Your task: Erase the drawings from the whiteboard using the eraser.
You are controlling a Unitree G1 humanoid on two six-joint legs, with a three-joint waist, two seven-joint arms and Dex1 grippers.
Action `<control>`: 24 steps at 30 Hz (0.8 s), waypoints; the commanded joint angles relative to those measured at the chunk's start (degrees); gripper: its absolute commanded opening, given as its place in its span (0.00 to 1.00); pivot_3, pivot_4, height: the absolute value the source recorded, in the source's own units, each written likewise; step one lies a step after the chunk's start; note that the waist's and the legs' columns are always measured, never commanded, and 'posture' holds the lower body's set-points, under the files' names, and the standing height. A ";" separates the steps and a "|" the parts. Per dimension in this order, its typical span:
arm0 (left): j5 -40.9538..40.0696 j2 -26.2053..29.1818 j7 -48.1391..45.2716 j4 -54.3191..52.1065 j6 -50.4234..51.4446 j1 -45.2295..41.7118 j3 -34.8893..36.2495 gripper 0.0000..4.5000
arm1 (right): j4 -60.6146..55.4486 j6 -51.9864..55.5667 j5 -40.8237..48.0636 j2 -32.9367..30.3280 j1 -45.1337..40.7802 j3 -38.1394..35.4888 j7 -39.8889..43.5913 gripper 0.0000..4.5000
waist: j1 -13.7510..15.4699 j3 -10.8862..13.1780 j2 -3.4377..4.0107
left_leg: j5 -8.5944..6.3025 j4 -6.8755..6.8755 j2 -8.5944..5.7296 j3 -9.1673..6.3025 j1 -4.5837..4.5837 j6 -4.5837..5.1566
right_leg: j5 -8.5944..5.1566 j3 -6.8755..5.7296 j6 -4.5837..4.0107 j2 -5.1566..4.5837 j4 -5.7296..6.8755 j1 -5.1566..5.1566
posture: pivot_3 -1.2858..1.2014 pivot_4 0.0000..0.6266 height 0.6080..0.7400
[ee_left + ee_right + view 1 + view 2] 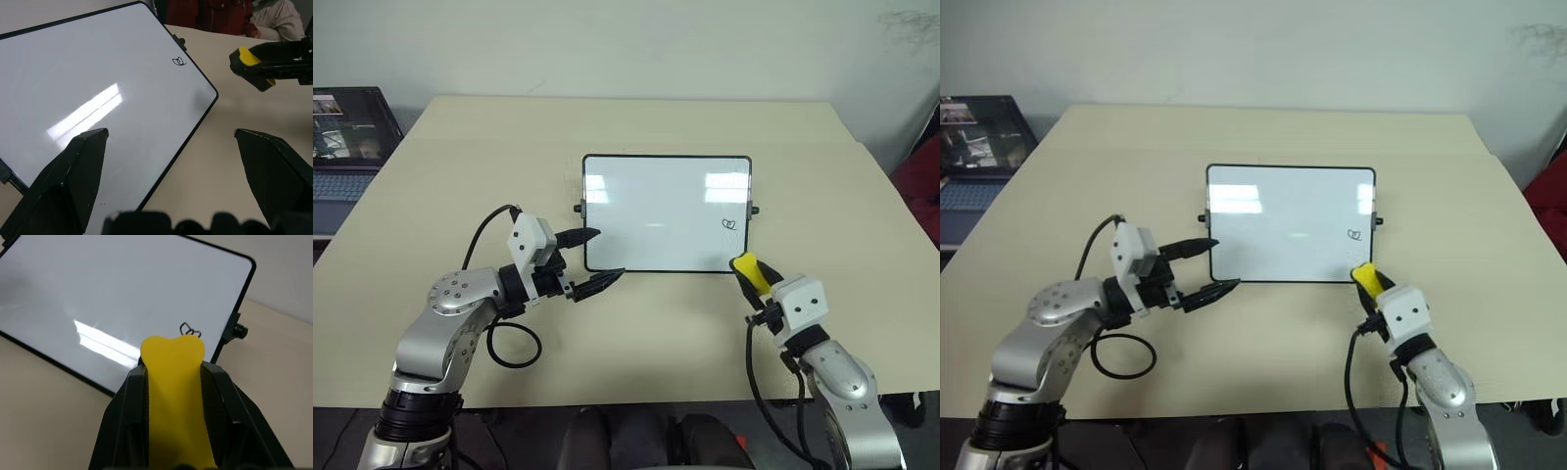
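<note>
The whiteboard [656,201] lies flat on the beige table in front of me. One small heart-like drawing [730,223] sits near its right edge; in the right wrist view this drawing [190,329] shows just past the eraser's tip. My right gripper [747,268] is shut on the yellow eraser [759,278], held just off the board's near right corner. My left gripper [608,255] is open at the board's near left corner, one finger [73,171] over the white surface and the other finger [274,166] over the table.
An open laptop [347,137] stands at the table's far left. A person in red [220,14] sits beyond the table's right side. Black cables [514,343] loop beside both arms. Bare table surface [646,333] lies between the grippers.
</note>
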 commanded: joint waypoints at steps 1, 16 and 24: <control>-0.43 -0.52 0.49 -1.33 -0.97 0.63 0.61 1.00 | -1.42 -1.02 1.27 -0.57 -0.56 -1.65 -0.30 0.25 | 0.01 0.00 0.00 | 0.00 0.00 0.00 0.01 -0.01 0.00 | 0.00 0.00 0.00 0.00 -0.02 0.00 | 0.52 0.24 1.00; 0.08 -1.15 0.47 -2.17 -0.80 -0.19 -1.25 1.00 | 3.18 6.26 1.29 1.82 -15.68 1.85 -2.05 0.25 | 0.16 -0.01 -0.01 | 0.00 0.02 0.03 -0.02 0.00 0.00 | 0.01 -0.01 -0.01 0.07 0.02 0.00 | 0.52 0.24 1.00; 0.32 -0.64 0.26 -2.01 -0.82 -0.03 -1.13 1.00 | 16.78 4.77 -1.25 -0.85 -26.52 1.42 -3.69 0.25 | 0.04 0.00 -0.01 | 0.00 0.03 0.02 0.02 -0.03 0.00 | 0.01 0.02 -0.02 0.06 0.02 -0.04 | 0.52 0.24 1.00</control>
